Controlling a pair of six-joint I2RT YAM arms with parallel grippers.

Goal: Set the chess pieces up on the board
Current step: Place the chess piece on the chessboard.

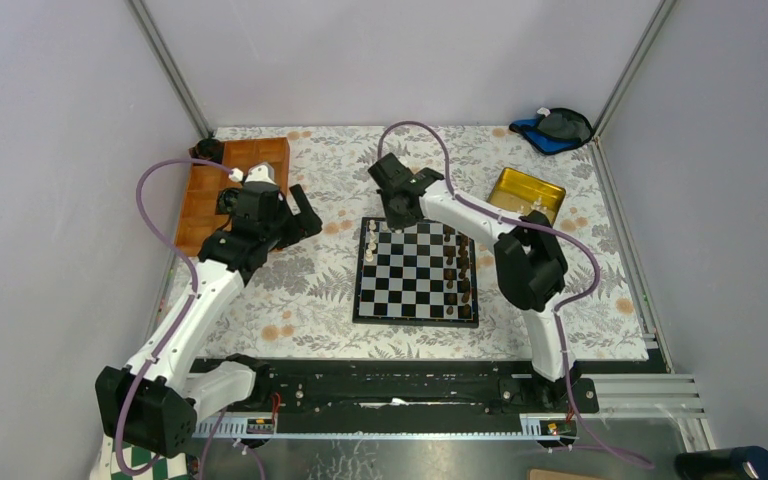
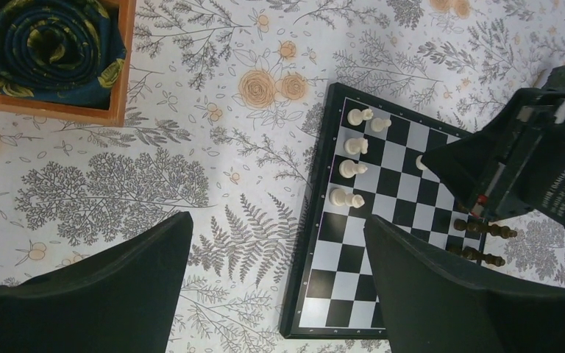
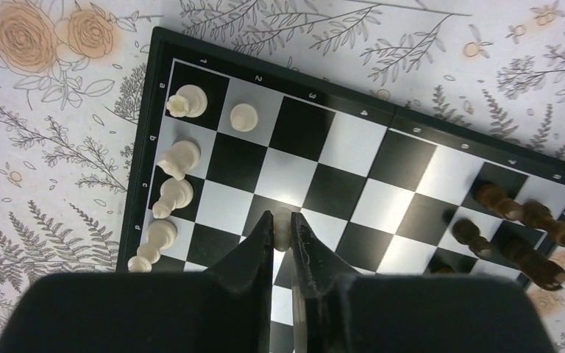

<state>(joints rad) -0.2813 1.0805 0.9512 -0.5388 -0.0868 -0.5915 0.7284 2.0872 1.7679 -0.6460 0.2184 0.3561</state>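
**A:** Where is your right gripper [image 3: 282, 234]?

**B:** You have it over the far-left part of the board [image 1: 415, 321], which lies mid-table on the floral cloth [image 2: 154, 132]. Its fingers pinch one small white piece [image 3: 283, 218]. I cannot tell whether that piece touches a square.

**A:** And the other chess pieces [image 3: 179, 157]?

**B:** They stand in a row along the board's left edge, with one just beside the farthest. The dark pieces [image 3: 522, 220] crowd the right edge.

**A:** Your left gripper [image 2: 278, 220]?

**B:** You hold it with its fingers spread wide, above the cloth just left of the board.
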